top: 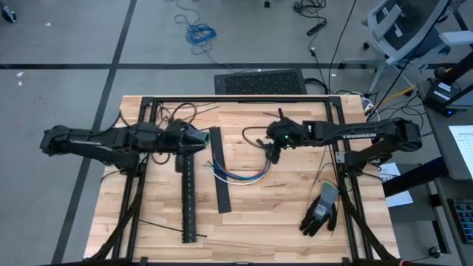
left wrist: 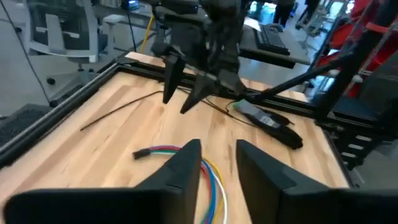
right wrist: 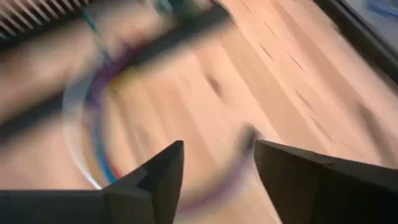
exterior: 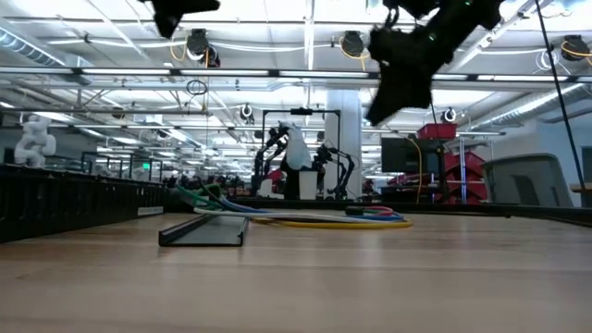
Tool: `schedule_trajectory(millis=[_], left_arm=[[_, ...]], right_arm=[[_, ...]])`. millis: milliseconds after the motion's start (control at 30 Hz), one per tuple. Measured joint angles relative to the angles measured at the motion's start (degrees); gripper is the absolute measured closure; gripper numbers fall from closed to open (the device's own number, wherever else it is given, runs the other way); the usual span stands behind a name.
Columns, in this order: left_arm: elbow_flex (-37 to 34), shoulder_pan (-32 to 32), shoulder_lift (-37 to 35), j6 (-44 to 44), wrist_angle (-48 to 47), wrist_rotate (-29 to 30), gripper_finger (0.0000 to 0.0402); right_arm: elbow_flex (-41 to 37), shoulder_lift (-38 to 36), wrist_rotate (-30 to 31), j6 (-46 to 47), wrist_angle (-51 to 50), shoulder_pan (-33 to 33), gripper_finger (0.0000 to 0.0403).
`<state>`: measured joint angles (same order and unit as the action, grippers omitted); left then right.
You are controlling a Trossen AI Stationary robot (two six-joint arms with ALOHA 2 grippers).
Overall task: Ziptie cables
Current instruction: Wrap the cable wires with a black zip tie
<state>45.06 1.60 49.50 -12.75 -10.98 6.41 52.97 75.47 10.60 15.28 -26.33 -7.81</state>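
the curved bundle of thin blue, white and yellow cables [top: 240, 173] lies loose on the pale wooden table [top: 148, 214], beside a flat black plastic channel [top: 219, 168]. the right gripper [top: 273, 153] hangs just above its connector end, fingers parted, holding nothing. the left gripper [left wrist: 217, 165], fingers narrowly apart and empty, moves above the table's left side.

Cables [exterior: 305, 218] flat on wooden table [exterior: 370, 277], black channel strip [exterior: 203, 231] beside, right end effector [exterior: 398, 88] overhead
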Motion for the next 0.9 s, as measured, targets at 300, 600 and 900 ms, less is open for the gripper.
schedule_trajectory(millis=[300, 600, 900], left_arm=[[1.17, -6.02, 10.71, -8.14, 1.6, 8.51, 0.0208], [13.02, -9.27, 16.51, 2.77, -22.26, 4.91, 0.0198], [13.96, -17.81, 22.44, 8.79, -22.41, 0.15, 0.0198]], right_arm=[[0.0, -0.78, 11.26, -1.6, -15.03, -3.77, 0.0143], [0.0, -0.75, 12.12, 2.01, -20.19, -14.78, 0.012], [0.0, -0.77, 8.81, 10.6, -30.68, -28.41, 0.0127]])
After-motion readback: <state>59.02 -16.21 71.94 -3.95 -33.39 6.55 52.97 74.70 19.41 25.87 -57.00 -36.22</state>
